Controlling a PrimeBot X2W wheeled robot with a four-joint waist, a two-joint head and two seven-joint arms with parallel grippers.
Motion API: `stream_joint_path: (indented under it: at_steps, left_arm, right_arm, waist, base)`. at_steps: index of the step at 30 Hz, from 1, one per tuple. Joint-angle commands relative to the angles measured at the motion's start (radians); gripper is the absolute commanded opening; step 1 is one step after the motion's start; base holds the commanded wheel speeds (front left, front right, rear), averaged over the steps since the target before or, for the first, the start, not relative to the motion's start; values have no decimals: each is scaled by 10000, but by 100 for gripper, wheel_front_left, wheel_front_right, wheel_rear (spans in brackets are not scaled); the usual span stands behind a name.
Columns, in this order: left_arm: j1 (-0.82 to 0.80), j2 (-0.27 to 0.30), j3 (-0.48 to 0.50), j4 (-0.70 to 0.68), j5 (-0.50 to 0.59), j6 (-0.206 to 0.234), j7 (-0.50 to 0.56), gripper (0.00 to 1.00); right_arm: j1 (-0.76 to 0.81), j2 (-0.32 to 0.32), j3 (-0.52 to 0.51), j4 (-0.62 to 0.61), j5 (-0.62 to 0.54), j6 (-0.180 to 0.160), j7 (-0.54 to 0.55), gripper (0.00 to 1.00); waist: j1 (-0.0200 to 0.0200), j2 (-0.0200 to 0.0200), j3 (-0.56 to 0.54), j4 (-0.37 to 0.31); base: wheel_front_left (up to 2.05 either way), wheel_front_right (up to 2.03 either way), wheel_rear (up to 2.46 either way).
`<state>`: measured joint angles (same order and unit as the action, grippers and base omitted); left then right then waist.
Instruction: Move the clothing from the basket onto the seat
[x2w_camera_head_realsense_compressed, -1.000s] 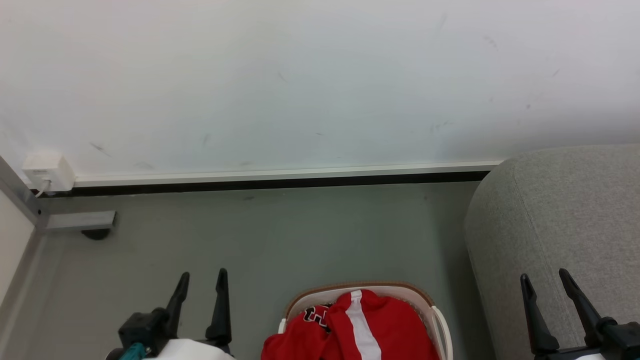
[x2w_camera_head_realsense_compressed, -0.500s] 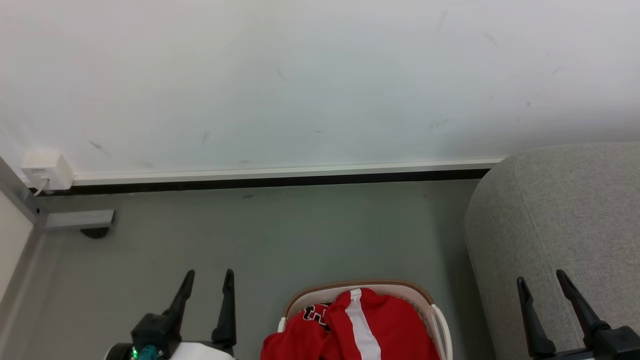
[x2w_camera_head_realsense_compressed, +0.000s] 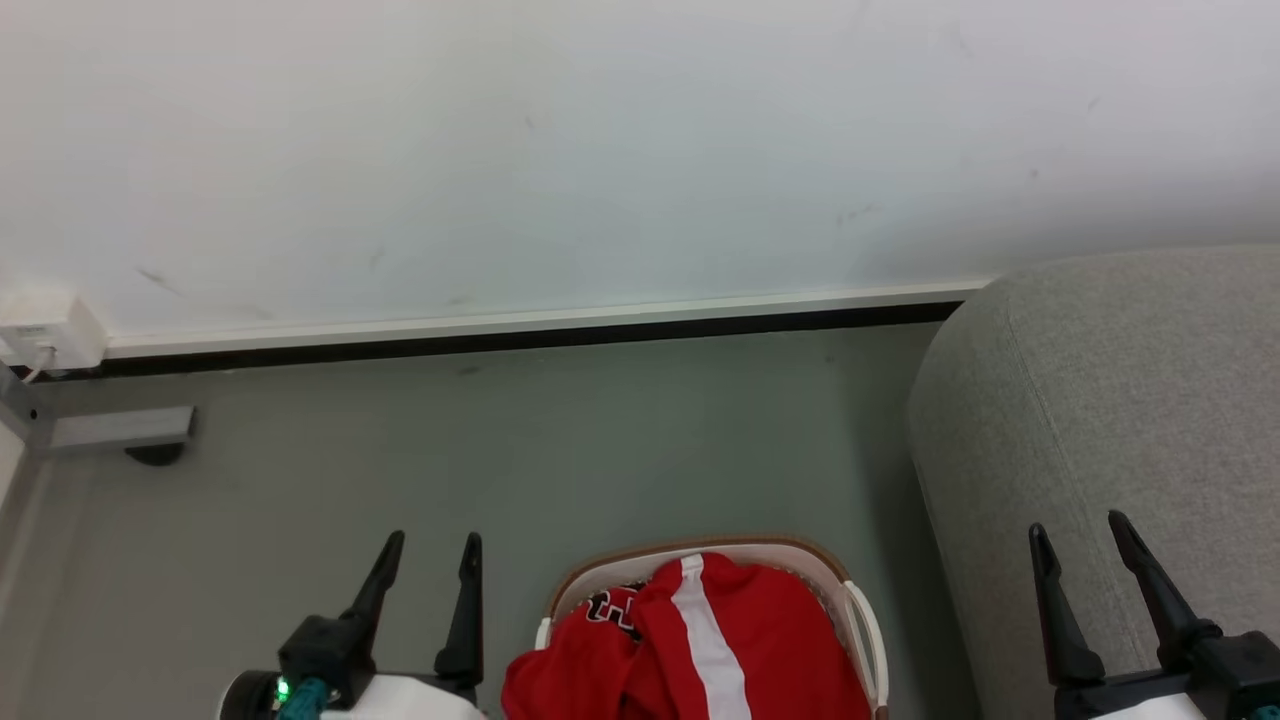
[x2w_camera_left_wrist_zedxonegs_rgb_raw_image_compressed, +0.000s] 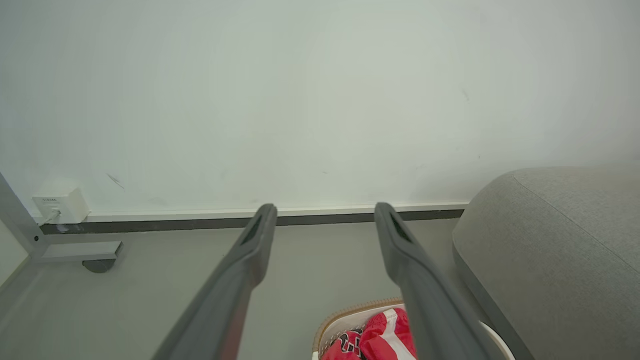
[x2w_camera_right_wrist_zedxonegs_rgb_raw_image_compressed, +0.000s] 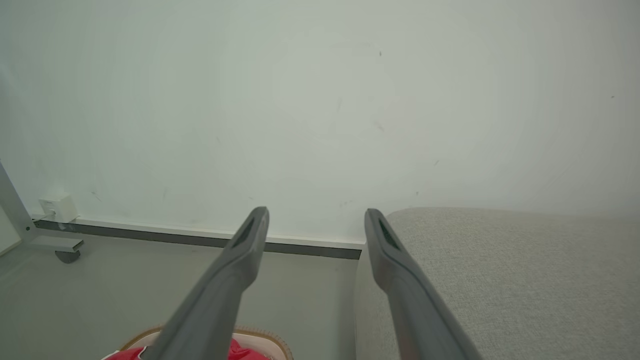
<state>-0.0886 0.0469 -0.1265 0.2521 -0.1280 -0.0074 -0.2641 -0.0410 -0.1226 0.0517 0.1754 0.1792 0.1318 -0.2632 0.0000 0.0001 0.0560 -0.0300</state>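
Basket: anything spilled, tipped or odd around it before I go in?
Nothing serious. The basket stands upright on the floor; the clothing is heaped above its rim and laps over its left edge.

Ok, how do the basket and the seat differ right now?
The basket is small, white perforated plastic with a tan rim; the seat is far larger, grey fabric. The basket holds the red clothing; none lies on the seat's visible part. Both stand on the grey floor.

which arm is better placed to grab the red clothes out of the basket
Probably left: the left gripper, open, sits just beside the basket holding the clothes, while the right gripper, also open, is farther off, by the seat.
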Motion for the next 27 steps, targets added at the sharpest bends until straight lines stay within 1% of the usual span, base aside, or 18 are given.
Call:
stream_joint_path:
  at_steps: [1, 10, 19, 22, 23, 27]
  left_arm:
    - [-254, 63, -79, 107, 126, -95, -7, 100]
    - [-1453, 61, -853, 1422, 315, -509, -7, 100]
    - [-3462, 66, -2118, 3697, 396, -681, 9, 100]
    - [-4246, 66, -2568, 4392, 425, -719, 185, 100]
    - [-4246, 66, -2568, 4392, 425, -719, 185, 100]
    - [-5188, 71, -3194, 5059, 523, -812, 676, 100]
  right_arm:
    - [-180, 33, -50, -98, 106, -21, -15, 100]
    - [-956, 286, 15, -539, 330, -21, -15, 100]
    - [-2017, 605, 219, -950, 504, -21, -14, 100]
    - [-2440, 676, 288, -1077, 595, -21, -14, 100]
    - [-2440, 676, 288, -1077, 595, -21, -14, 100]
    - [-3021, 717, 331, -1274, 813, -21, -14, 100]
  waist:
    - [0, -1, 272, -207]
    - [0, -1, 1454, -1053]
    - [0, -1, 3124, -1927]
    - [0, -1, 3778, -2188]
    - [0, -1, 3778, -2188]
    - [0, -1, 4664, -2478]
  base:
    - [0, 0, 0]
    - [0, 0, 0]
    - [0, 0, 0]
    - [0, 0, 0]
    - [0, 0, 0]
    - [0, 0, 0]
